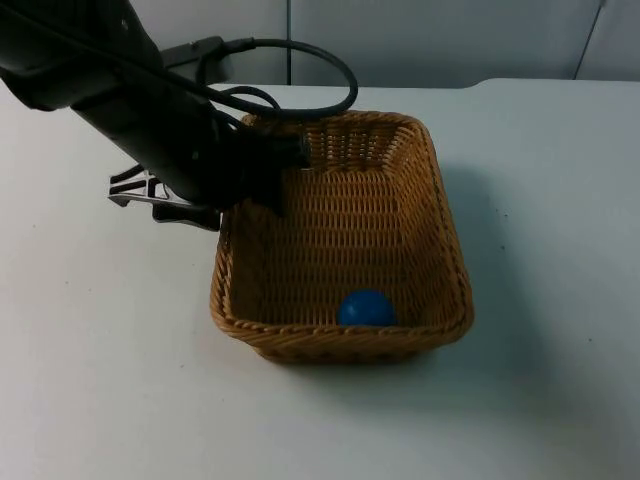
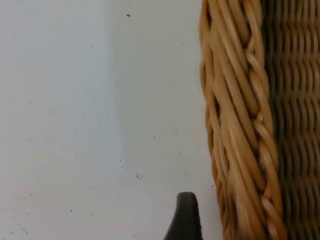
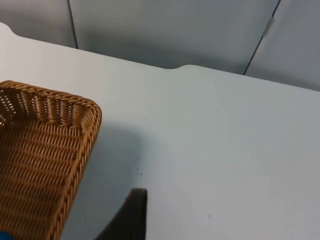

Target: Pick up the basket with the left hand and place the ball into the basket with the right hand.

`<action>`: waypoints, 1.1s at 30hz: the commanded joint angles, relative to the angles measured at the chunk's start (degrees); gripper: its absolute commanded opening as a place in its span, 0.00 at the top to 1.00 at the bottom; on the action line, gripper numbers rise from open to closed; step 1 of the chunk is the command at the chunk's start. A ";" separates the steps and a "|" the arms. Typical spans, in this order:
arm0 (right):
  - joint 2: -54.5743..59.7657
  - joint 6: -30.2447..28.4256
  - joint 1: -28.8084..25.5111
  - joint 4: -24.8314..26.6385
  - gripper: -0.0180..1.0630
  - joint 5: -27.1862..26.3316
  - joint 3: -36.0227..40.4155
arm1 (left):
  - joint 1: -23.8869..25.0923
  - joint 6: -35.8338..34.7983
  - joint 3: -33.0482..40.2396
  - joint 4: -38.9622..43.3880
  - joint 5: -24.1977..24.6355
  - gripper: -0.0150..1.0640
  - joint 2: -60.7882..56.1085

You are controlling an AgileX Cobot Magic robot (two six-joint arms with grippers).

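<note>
We see the rectangular woven wicker basket point(image 1: 420, 200), long axis running toward the partition, holding the small blue ball point(image 1: 366, 308); the left gripper point(image 1: 262, 165) is opening at its far-left rim.

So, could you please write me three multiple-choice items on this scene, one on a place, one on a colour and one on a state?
1. Where is the ball?
A. inside the basket, against its near wall
B. on the table beside the basket
C. between the right gripper's fingers

2. What colour is the ball?
A. red
B. blue
C. yellow

3. Where is the left gripper?
A. far off, over bare table
B. down by the ball
C. at the rim of the basket, at its far left corner

Key:
1 A, the top view shows the ball on the woven floor at the near wall.
2 B, it is plainly blue against the tan wicker.
3 C, the left arm ends at that corner, and the left wrist view shows the braided rim beside a fingertip.
</note>
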 commanded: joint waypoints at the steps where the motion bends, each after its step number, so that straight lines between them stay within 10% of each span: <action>1: -0.14 0.00 0.28 -0.36 0.02 -0.62 0.24 | -0.05 -0.41 -0.13 0.84 0.27 0.36 -0.34; 14: -0.13 0.00 0.28 -0.26 0.02 -0.62 0.24 | -0.05 -2.00 -0.22 2.56 3.45 0.01 -2.74; 33: -1.92 1.17 3.58 -0.71 0.02 -0.72 0.24 | 0.52 1.67 -0.34 10.23 10.20 0.01 -20.31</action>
